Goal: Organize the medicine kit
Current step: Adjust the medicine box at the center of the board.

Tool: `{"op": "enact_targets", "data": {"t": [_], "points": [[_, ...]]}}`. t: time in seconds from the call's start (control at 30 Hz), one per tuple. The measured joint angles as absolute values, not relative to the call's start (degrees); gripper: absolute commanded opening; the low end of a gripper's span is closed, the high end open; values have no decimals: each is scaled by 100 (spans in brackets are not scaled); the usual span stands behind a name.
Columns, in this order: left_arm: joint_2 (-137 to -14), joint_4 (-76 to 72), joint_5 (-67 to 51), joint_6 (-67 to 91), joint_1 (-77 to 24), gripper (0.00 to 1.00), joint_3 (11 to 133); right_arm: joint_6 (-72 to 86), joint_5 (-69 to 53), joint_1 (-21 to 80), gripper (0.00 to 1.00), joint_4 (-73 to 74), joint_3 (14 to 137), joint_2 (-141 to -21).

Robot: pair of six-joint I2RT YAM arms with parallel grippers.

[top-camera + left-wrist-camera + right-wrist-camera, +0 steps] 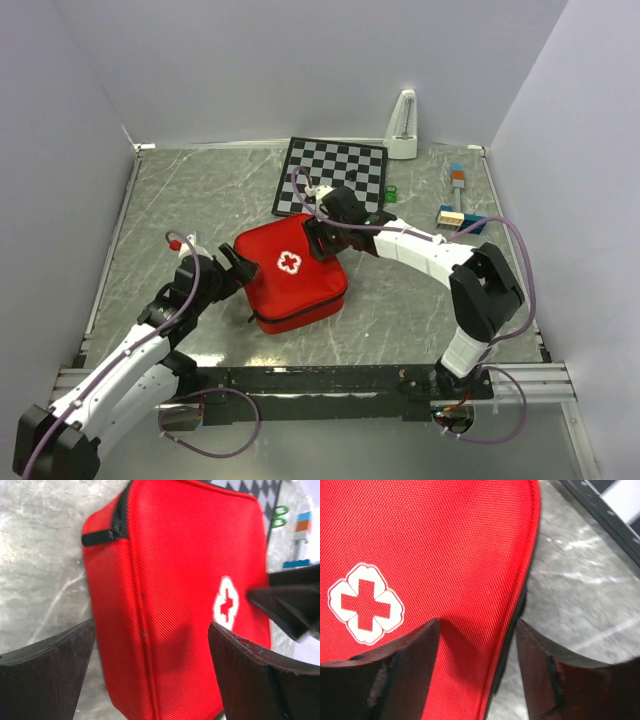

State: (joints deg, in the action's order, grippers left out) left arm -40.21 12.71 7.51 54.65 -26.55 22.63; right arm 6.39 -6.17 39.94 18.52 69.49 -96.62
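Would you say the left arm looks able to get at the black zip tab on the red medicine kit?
Probably yes: the left gripper is open, facing the medicine kit, and nothing covers the zip tab.

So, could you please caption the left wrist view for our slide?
Open left claw frames the soft red zip case with white red-cross emblem.

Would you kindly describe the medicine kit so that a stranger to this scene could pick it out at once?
On the grey marbled table, find the black-and-white chessboard at the back; just in front of it, between the left gripper and the right gripper, lies the medicine kit. It is the only big red thing: a soft zip case with a red cross on a white badge on top.
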Motion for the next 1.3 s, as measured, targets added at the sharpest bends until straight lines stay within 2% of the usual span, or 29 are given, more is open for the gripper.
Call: {"op": "enact_targets", "data": {"t": [0.13,0.33,0.5,0.6,0.7,0.8,0.83,1.1,1.3], "points": [[-4477,1087,268,5212,-2292,99,2298,779,-246,4014,76,2180,6949,-9227],[-5043,906,-128,4991,-1957,99,2405,1573,469,4014,73,2550,6683,-7725],[-5247,589,-333,4936,-1772,89,2418,2440,464,4108,63,2783,5264,-6298],[-5391,421,-416,4912,-1754,83,2438,2886,287,4307,62,3048,4560,-5819],[-5483,325,-478,4908,-1754,72,2440,3181,-16,4447,67,3144,4281,-5697],[-5500,130,-530,4910,-1750,47,2390,3391,-423,4501,71,2952,4112,-5771],[-5494,45,-545,4906,-1726,43,2322,3457,-569,4506,72,2842,4069,-5830],[-5262,-923,-926,5061,-1658,33,1662,3594,-1188,4421,73,2108,4215,-6823],[-4735,-1378,-1114,5269,-1712,13,1125,3465,-1466,3848,73,2152,4449,-7343]]}}
